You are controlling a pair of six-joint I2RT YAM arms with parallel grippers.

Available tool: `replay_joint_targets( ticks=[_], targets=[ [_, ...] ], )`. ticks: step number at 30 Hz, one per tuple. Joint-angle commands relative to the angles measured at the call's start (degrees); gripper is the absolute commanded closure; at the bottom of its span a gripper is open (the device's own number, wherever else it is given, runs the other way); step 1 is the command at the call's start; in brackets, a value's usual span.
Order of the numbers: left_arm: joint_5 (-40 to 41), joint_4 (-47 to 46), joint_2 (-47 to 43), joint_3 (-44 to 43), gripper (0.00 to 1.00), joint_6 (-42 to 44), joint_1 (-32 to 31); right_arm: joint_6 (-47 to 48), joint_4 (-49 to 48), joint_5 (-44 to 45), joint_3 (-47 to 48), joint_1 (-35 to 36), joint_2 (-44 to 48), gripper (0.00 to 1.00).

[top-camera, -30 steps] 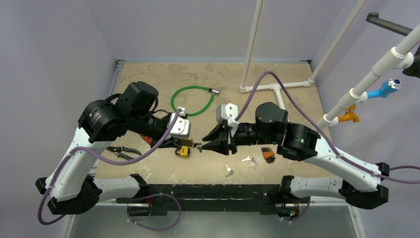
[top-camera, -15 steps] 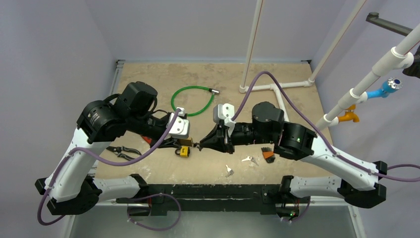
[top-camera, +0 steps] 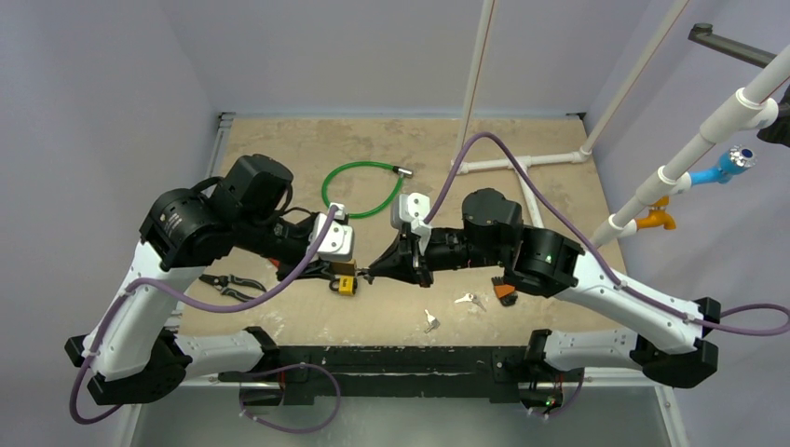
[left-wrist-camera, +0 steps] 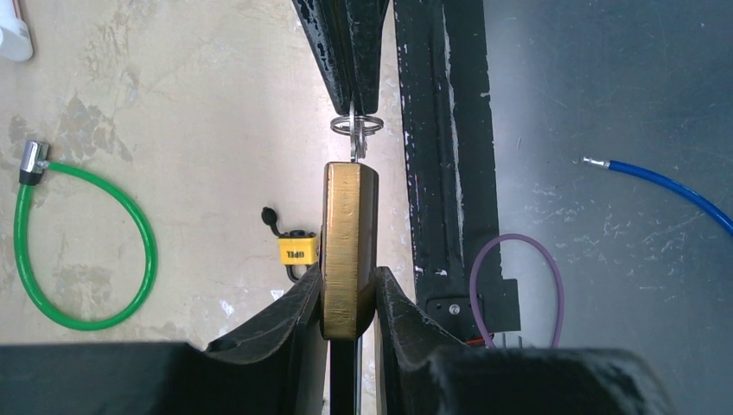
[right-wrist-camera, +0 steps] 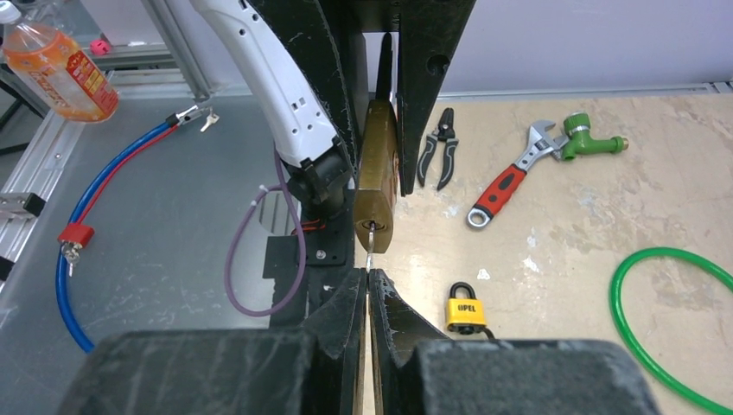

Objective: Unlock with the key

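While the left pincer (left-wrist-camera: 348,298) grasps the brass padlock (left-wrist-camera: 349,233) by its body, off the bench (left-wrist-camera: 173,112), the right pincer (right-wrist-camera: 367,284) is clenched on the key (right-wrist-camera: 370,240). The key meets the padlock's keyway, apparently inserted; depth is unclear. A yellow padlock (right-wrist-camera: 465,309) lies on the bench below.

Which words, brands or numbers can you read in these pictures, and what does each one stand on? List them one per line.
"IPEL": black print on the body of the small yellow padlock lying on the table; it shows upside down in the left wrist view.
Orange bottle: its label carries print, too small to read.
Brass padlock: no legible marking shows on it.
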State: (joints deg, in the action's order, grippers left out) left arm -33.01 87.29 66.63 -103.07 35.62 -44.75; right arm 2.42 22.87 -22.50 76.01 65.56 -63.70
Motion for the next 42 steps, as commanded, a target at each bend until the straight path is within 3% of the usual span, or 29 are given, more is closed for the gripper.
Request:
replay_joint_targets(
  ticks=[1,15,30,42],
  targets=[
    [-4.2,-6.1,-0.1,-3.7,1.0,-0.4,-0.2,-1.1,-3.8,-1.3,1.2,0.1,-1.7,1.0],
    [-6.2,-9.9,0.9,-1.5,1.0,-2.9,-0.3,-1.9,-10.7,-0.6,1.8,0.7,-4.7,1.0],
    [-14.8,-15.7,5.2,-1.8,1.0,-7.9,-0.4,0.8,-14.2,11.1,1.6,6.6,-5.1,1.0],
    [-15.5,-18.0,6.3,-5.5,1.0,-8.4,-5.4,0.4,-20.9,11.2,-3.0,6.7,-1.5,1.0]
  ],
)
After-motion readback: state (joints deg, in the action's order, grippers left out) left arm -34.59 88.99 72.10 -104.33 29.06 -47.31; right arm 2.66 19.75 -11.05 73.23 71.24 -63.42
